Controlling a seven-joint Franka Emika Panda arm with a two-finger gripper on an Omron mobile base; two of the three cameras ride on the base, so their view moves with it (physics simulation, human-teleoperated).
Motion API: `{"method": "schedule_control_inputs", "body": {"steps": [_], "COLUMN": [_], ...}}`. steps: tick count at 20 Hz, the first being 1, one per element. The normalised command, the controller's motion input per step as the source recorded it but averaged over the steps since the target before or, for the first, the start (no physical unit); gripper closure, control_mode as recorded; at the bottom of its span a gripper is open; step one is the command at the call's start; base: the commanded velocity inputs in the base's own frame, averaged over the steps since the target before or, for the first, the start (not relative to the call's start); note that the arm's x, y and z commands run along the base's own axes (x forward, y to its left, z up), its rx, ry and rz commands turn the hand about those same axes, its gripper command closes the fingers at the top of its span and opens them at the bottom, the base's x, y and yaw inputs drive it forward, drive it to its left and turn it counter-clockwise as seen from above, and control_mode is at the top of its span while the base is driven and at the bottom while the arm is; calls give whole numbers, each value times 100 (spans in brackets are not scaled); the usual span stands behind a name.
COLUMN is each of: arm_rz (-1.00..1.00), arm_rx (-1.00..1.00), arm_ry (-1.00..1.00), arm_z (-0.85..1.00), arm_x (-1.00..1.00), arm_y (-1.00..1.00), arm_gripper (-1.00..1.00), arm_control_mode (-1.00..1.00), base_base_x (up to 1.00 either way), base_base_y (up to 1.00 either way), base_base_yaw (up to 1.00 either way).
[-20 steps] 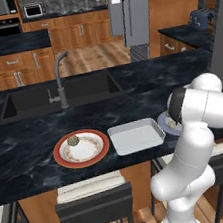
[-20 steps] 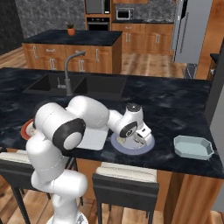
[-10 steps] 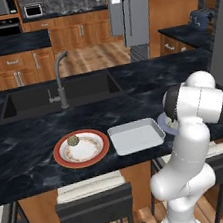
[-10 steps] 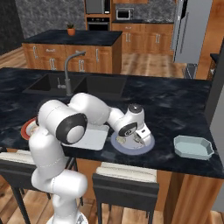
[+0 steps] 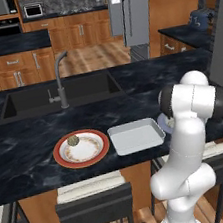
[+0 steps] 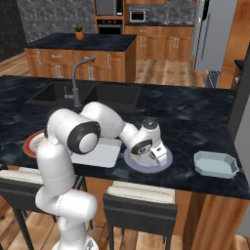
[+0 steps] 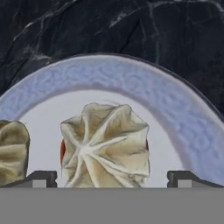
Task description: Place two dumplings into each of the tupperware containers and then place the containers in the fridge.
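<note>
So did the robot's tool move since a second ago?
Yes. In the right base view the tool has dipped lower and closer to the blue-rimmed plate. It is open around a dumpling.

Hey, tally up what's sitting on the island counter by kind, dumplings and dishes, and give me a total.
Dumplings: 3
Red-rimmed plate: 1
Blue-rimmed plate: 1
White tray: 1
Tupperware container: 1
Total: 7

Three dumplings show: two [image 7: 105,146] [image 7: 13,151] on the blue-rimmed plate [image 7: 131,81], one [image 5: 73,140] on the red-rimmed plate [image 5: 81,149]. One white tray [image 5: 136,135] lies between the plates. One tupperware container [image 6: 215,164] sits far right.
</note>
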Motion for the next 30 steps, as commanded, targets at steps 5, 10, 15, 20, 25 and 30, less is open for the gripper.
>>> {"method": "schedule_control_inputs", "body": {"steps": [5,10,15,20,25,30], "arm_rz": [-6,-4,-1,0,5,16], "arm_rx": [0,0,0,1,17,17], "arm_ry": [-1,-1,0,-3,-3,-1], "arm_z": [-19,-29,-65,-62,-2,13], "arm_x": [15,21,23,12,-28,-60], "arm_y": [-8,-3,0,2,39,78], "arm_gripper": [-100,-100,100,100,100,100], "arm_control_mode": [-100,-100,-100,-100,-100,-100], "base_base_x": [0,0,0,0,0,0], "base_base_y": [0,0,0,0,0,0], "base_base_yaw": [0,0,0,0,0,0]}}
